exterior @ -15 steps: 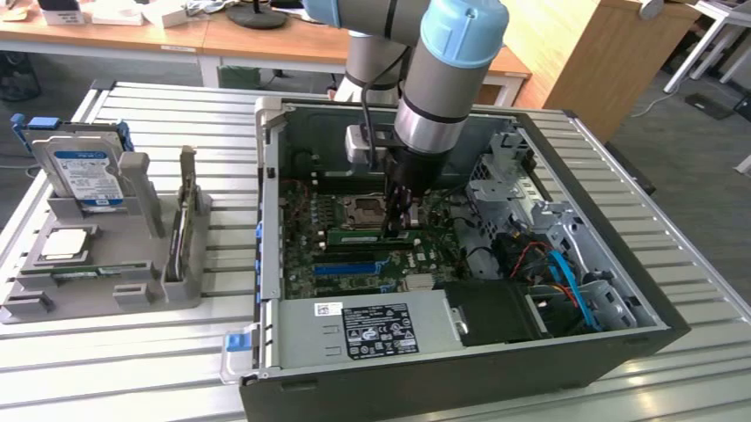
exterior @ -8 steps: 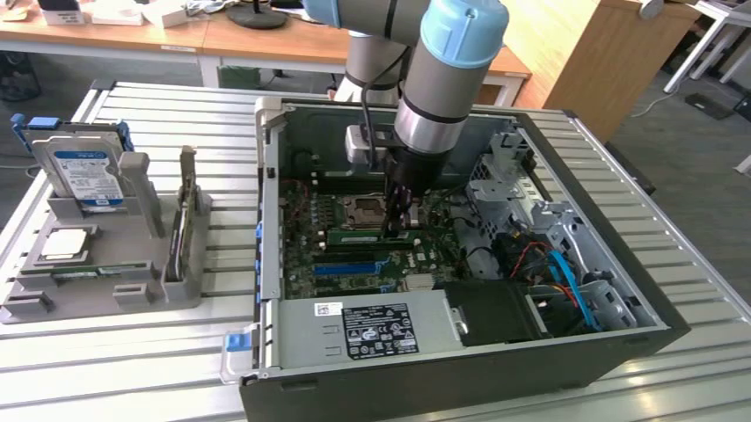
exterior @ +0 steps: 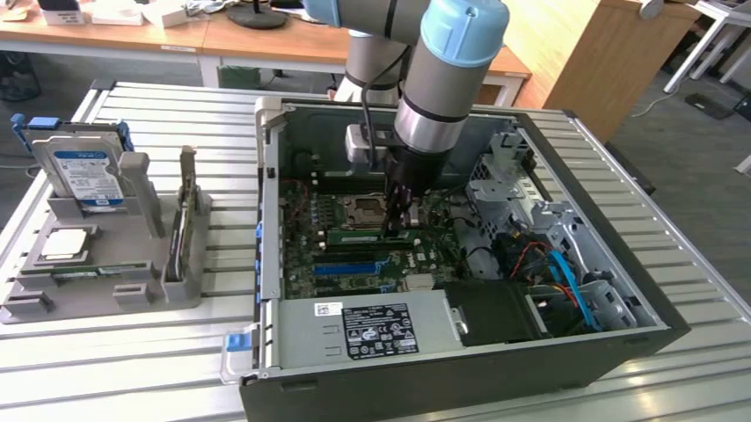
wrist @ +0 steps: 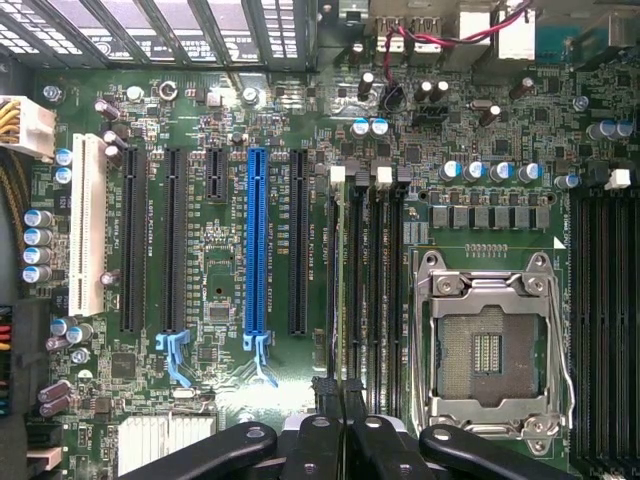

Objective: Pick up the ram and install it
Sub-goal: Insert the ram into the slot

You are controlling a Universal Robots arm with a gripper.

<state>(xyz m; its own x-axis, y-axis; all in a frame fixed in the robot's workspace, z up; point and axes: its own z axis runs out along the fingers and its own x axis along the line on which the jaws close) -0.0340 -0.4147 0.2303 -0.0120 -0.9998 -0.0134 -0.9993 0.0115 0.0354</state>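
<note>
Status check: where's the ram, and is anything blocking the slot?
Fingers shut on the ram. Ram edge-on at the slots beside the CPU socket; seating unclear. No obstruction seen.

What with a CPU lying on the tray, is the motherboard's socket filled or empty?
Empty: the CPU socket shows bare contacts inside its metal frame, and a square CPU chip lies on the grey tray.

You've got a shiny metal CPU socket frame [wrist: 490, 292]. Gripper [wrist: 338, 392]: glossy black plastic. Surface [exterior: 153, 369]: ribbed pale metal.
</note>
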